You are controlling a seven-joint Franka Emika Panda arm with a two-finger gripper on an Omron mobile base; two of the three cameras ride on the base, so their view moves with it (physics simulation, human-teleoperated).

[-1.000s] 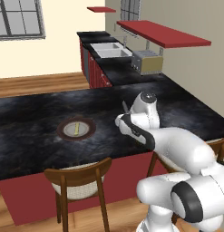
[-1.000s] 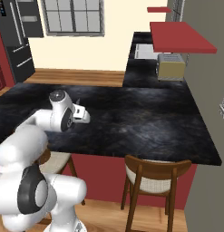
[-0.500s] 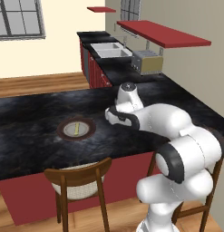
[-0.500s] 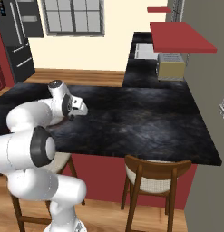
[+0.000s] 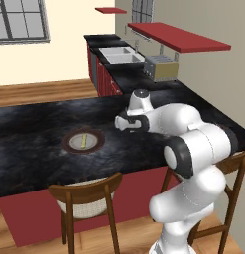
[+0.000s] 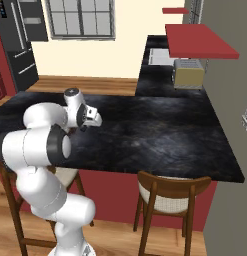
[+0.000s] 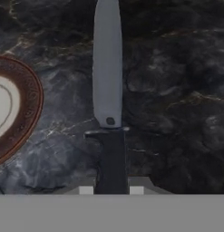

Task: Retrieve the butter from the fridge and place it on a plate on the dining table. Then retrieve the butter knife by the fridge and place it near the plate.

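One butter knife sits clenched in the end effector, dark handle between the fingertips, grey blade pointing to 12 o'clock over the black marbled counter. Plate lies at the knife's 9 o'clock in the hand view, butter on its centre.

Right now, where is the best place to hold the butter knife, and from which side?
By its dark handle, as the end effector does now: shut on it from both flat sides. The handle is narrow and straight, so the grey blade of the butter knife points freely forward, beside the plate.
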